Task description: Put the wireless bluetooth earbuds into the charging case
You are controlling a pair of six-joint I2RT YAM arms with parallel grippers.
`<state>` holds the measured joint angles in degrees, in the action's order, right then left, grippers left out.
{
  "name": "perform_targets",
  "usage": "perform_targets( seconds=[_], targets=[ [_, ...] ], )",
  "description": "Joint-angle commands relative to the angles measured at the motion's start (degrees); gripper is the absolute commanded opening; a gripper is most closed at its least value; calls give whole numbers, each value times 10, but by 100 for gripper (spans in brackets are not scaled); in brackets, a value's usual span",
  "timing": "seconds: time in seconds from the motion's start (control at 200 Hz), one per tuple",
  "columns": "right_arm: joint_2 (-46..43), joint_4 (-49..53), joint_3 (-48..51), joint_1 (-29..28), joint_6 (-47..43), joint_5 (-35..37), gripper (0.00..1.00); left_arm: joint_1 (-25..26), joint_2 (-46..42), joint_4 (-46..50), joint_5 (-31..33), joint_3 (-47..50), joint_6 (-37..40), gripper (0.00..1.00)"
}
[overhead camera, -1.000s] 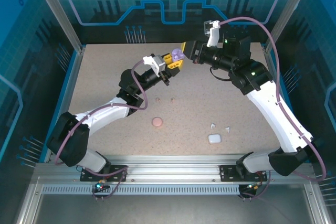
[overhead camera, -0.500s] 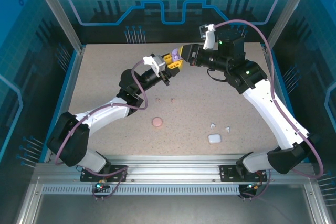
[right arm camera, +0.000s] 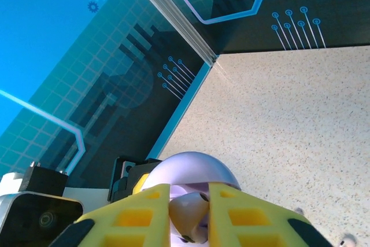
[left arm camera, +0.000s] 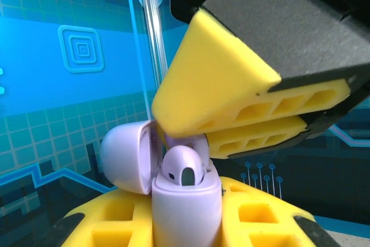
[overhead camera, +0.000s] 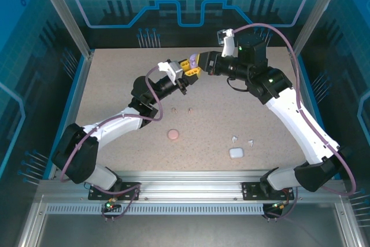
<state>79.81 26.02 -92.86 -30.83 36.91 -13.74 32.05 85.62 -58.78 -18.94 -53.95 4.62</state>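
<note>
One earbud (left arm camera: 184, 169) is sitting in the case (left arm camera: 186, 212) that the left gripper (overhead camera: 189, 67) is clamping. Its grip unclear, the right gripper (overhead camera: 201, 62) should be pressing squarely.

- Top external view: fixed above and behind the arm bases. It looks down and forward over the whole table (overhead camera: 115, 91). It is wide and distant, with the left arm (overhead camera: 115, 122) on the left and the right arm (overhead camera: 295, 114) on the right.
- Left wrist view: looks along the left gripper's fingers (left arm camera: 110, 221) toward the blue enclosure wall (left arm camera: 58, 85). It is very close, and the purple charging case (left arm camera: 186, 212) sits at bottom centre.
- Right wrist view: looks over the right gripper's fingers (right arm camera: 133, 218) across the tabletop toward a corner post (right arm camera: 173, 24). It is equally close.
- Shared region: all three views cover the case where the two arms meet. The left wrist view also includes the right gripper's fingers.
</note>
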Motion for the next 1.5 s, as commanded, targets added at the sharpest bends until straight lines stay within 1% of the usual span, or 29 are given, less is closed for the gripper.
perform_targets(
  seconds=[0.0, 0.08, 0.21, 0.38, 0.58, 0.675, 0.775, 0.815, 0.85, 0.935, 0.995, 1.06, 1.211, 1.296, 1.381, 1.491],
  targets=[
    [6, 23, -1, -16, -15, -3, 29, 4, 2, -17, -5, -20, 7, 0],
    [4, 25, -13, -14, -14, 8, 39, 4, 3, -17, -5, -20, 6, 0],
    [1, 25, -42, -6, -12, 17, 48, 6, 4, -15, -4, -19, 6, 0],
    [-7, 30, -69, 5, -16, 23, 52, 9, 7, -16, -4, -20, 5, 0],
    [-21, 35, -77, 26, -21, 37, 56, 9, 6, -17, -5, -19, 5, 0],
    [-7, 49, -100, 42, -28, 37, 59, 10, 5, -16, -6, -20, 1, 0],
    [32, 85, -148, 55, -44, 37, 59, 12, 6, -9, -13, -22, -3, 0],
    [52, 107, -173, 57, -52, 41, 59, 11, 7, -6, -17, -21, -4, 0],
    [72, 126, -194, 58, -58, 41, 56, 12, 7, -2, -19, -23, -5, 0],
    [122, 177, -249, 57, -73, 43, 42, 14, 7, 4, -22, -22, -7, 0],
    [153, 204, -280, 56, -83, 40, 35, 16, 8, 9, -23, -23, -9, 0],
    [180, 224, -302, 53, -87, 35, 30, 17, 9, 16, -23, -26, -10, 0],
    [230, 267, -347, 46, -103, 17, 25, 21, 11, 25, -19, -29, -9, 0],
    [242, 289, -357, 40, -111, 11, 21, 20, 14, 25, -15, -30, -9, 0],
    [230, 294, -338, 32, -117, 16, 19, 21, 17, 23, -10, -30, -9, 0],
    [186, 280, -277, 25, -123, 37, 19, 21, 19, 26, -5, -33, -9, 0]
  ],
)
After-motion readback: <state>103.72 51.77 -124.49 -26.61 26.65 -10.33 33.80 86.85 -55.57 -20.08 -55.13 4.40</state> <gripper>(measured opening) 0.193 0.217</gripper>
